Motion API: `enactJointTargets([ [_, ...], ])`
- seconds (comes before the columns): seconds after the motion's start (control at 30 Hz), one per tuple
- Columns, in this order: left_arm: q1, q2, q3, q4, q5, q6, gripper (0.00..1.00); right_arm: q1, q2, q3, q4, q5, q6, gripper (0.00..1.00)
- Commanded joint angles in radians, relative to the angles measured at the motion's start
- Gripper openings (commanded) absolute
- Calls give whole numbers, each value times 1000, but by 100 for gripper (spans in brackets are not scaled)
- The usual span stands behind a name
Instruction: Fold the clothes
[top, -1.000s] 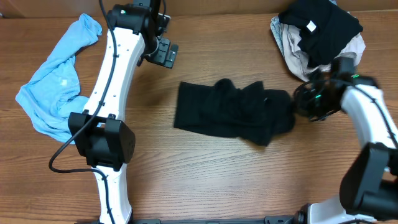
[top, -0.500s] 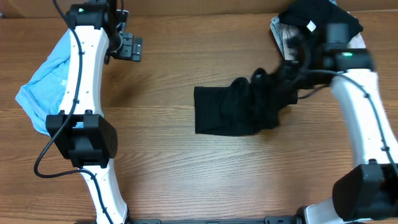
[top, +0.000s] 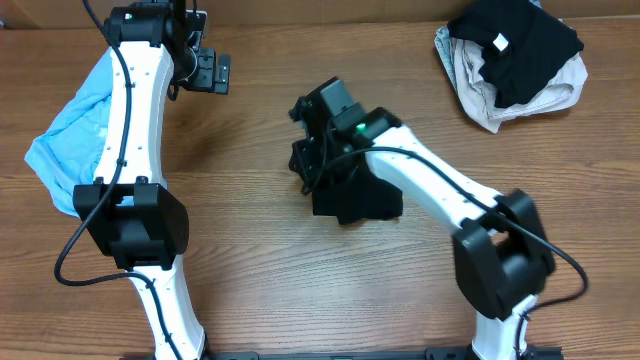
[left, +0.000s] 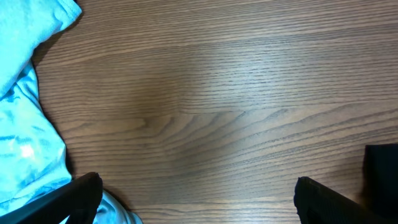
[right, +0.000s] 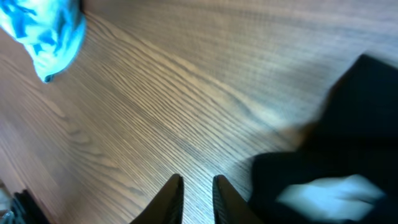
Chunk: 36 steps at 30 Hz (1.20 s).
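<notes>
Now my right claw (right: 196, 190), fingers nearly together and empty, sits over the bunched black cotton T-shirt (top: 360, 195) mid-tabletop (top: 260, 280), while my left claw (left: 196, 199) hangs wide, far-left, out of the way.

Two arms (top: 130, 150); three garment heaps (top: 515, 55) (roughly).
</notes>
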Motion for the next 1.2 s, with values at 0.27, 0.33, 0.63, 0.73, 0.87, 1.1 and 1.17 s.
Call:
enactJointTargets([
  [0.27,-2,-3,-6,30,62,-13,100,-7,-66,198,-116,-119,-35,48],
  [0.33,-2,-3,-6,29,63,-13,100,-27,-97,276,-187,-107,-27,51],
  [0.63,-2,-3,-49,45,90,-13,100,-230,-136,370,-516,154,170,71],
  [0.73,-2,-3,-93,69,91,-13,100,-267,-135,269,-510,156,198,55],
  [0.87,-2,-3,-148,85,108,-13,100,-272,-135,85,-406,158,272,14],
  [1.1,-2,-3,-163,94,121,-13,100,-237,-135,-196,-104,31,352,4],
  [1.17,-2,-3,-163,103,121,-13,100,-207,-134,-246,-32,37,377,4],
])
